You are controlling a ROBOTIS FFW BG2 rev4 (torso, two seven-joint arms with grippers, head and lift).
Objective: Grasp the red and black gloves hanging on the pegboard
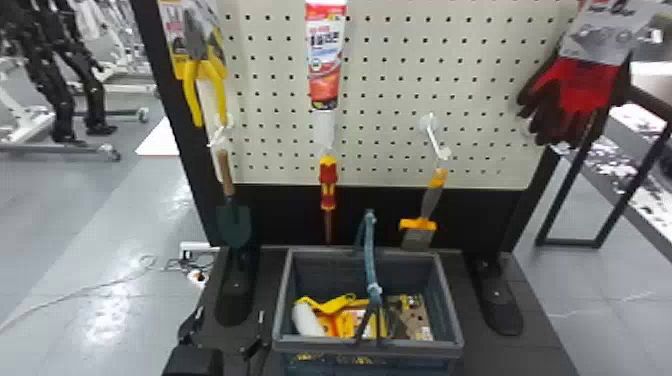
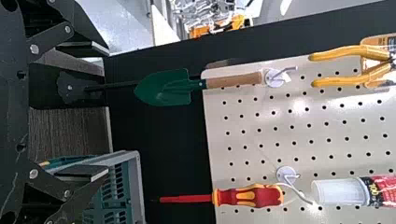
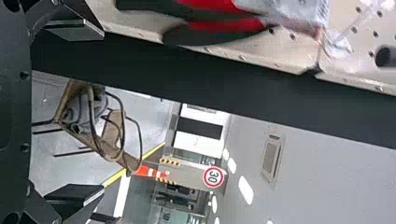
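Ideally the left end effector [image 2: 93, 109], part open & empty, low beside the basket [image 1: 367, 344], sits this one out. Red and black gloves [image 1: 570, 100] hang at the pegboard's [image 1: 390, 75] top-right edge, under a grey card [image 1: 605, 35]. Right end effector [image 3: 91, 112], right of them & near their height, wide open w/ nothing held, should move left, pinch the glove fingers under the card, then lift off gently.

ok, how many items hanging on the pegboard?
6: pliers top left, trowel below them, tube top centre, screwdriver under it, scraper right of centre, gloves at right edge. The pegboard top is cropped, so maybe more.
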